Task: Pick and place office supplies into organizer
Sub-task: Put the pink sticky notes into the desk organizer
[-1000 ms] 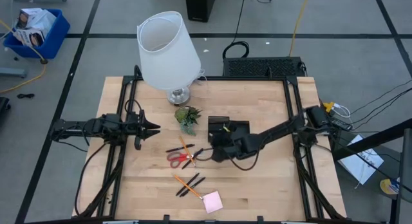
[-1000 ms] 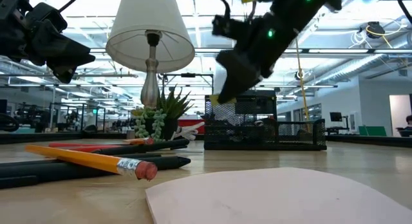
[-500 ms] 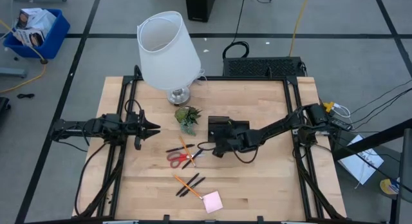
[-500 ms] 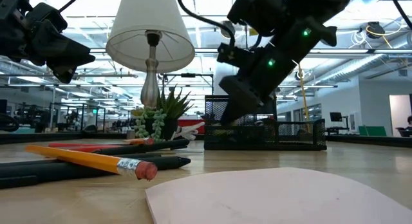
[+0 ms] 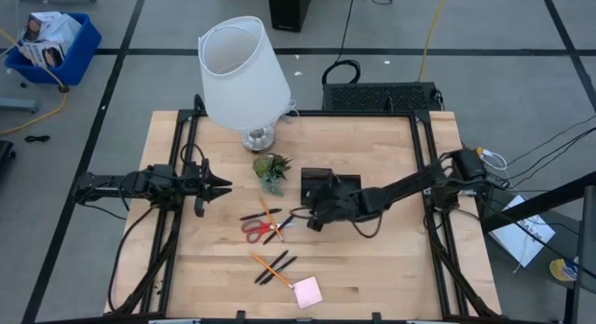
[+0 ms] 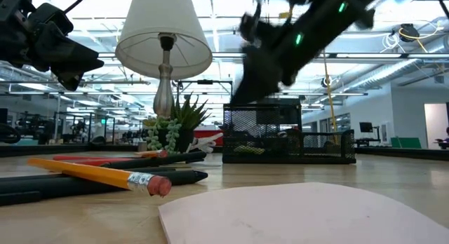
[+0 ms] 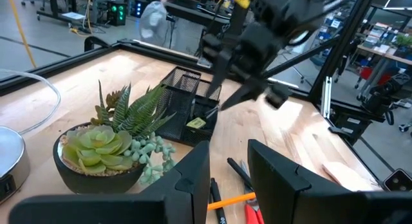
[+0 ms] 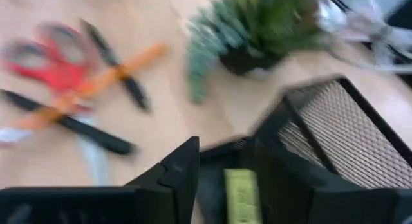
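Note:
My right gripper [image 5: 310, 222] hovers open at the near left corner of the black mesh organizer [image 5: 337, 182]. In its wrist view the small yellow-green piece [image 8: 241, 192] lies inside the organizer [image 8: 347, 134], seen through the gap between the fingers and apart from them. Red-handled scissors [image 5: 253, 230] and black and orange pens [image 5: 260, 215] lie crossed on the table left of that gripper. More pencils [image 5: 271, 266] and the pink sticky-note pad [image 5: 307, 291] lie nearer the front edge. My left gripper [image 5: 220, 184] waits open at the table's left side.
A small green plant [image 5: 272, 170] stands just left of the organizer, and a white-shaded lamp [image 5: 240, 73] stands behind it near the far edge. Bare wood lies to the right of the organizer and along the front right of the table.
My right gripper dipped down to the organizer with the yellow-green piece at its fingertips, then rose again quickly without it. The piece now lies on the organizer's floor. The left arm kept still.

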You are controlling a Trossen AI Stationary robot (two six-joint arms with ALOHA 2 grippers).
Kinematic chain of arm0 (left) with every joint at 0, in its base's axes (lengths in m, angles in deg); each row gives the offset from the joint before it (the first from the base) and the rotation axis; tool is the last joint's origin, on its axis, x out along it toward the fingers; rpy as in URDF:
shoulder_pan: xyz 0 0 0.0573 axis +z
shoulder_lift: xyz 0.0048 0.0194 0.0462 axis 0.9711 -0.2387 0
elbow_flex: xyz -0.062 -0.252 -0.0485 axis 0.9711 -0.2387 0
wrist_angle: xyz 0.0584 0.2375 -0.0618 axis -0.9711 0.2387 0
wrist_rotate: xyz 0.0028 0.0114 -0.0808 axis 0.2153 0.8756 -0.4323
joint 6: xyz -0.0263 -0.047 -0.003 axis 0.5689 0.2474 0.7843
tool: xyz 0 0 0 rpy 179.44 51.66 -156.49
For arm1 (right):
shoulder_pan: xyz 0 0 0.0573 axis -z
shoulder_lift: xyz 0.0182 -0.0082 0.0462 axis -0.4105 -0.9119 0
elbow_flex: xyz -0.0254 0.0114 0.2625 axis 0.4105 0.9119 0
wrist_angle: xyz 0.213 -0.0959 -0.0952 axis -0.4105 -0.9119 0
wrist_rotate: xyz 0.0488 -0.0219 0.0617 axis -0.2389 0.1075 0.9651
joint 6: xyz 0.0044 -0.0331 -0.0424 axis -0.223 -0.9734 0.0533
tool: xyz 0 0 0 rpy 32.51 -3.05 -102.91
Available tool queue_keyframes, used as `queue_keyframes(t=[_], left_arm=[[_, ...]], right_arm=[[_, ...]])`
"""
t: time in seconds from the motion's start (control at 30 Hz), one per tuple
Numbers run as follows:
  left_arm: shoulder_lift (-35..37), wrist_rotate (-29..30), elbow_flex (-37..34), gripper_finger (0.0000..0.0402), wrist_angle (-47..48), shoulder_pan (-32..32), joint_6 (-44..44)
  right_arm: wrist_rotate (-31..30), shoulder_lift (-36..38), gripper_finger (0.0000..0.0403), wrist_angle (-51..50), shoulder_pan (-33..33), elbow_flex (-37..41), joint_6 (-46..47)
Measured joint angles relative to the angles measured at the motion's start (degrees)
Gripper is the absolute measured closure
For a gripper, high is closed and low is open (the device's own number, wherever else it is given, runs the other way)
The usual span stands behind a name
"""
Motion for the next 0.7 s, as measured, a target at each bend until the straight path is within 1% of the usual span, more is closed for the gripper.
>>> queue_keyframes(t=[0.13, 0.23, 0.4, 0.53, 0.7], left_arm=[[0.0, 0.0, 0.0, 0.0293, 0.0, 0.0, 0.0], [0.0, 0.0, 0.0, 0.0293, 0.0, 0.0, 0.0], [0.0, 0.0, 0.0, 0.0293, 0.0, 0.0, 0.0], [0.0, 0.0, 0.0, 0.0293, 0.0, 0.0, 0.0], [0.0, 0.0, 0.0, 0.0293, 0.0, 0.0, 0.0]], right_arm=[[3.4, 4.6, 0.0253, 0.3, -3.5, 0.0, 3.1], [4.5, 6.1, 0.0254, 0.2, -6.9, 0.0, 6.9], [9.2, 6.1, 0.026, 0.8, -12.6, 0.0, 15.2], [13.6, 6.1, 0.026, 0.0, -17.3, 0.0, 24.6], [16.2, 6.1, 0.0259, 1.1, -22.3, 0.0, 31.7]])
